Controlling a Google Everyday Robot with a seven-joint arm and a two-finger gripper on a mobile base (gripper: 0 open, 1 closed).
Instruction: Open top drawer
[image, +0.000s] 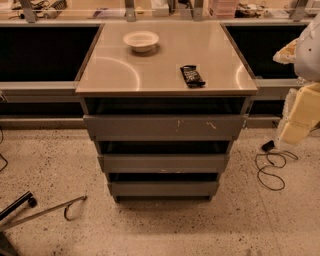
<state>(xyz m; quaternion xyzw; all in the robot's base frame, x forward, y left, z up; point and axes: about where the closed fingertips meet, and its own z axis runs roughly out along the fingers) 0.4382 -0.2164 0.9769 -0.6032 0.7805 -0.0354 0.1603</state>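
Top drawer (162, 127) at frame centre, under desk (160, 65) edge; claw (300, 112) at right edge, apart from drawer, fully open.

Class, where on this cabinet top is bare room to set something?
Front left, between bowl and front edge; back right, behind the dark packet. Tightest between packet and front edge. The tool hangs beyond the right edge.

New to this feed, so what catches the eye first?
A grey metal three-drawer cabinet stands centre, its widest top drawer scratched white. On its shiny top: a round white bowl at the back, a black packet front right. The pale claw hangs at the right edge.
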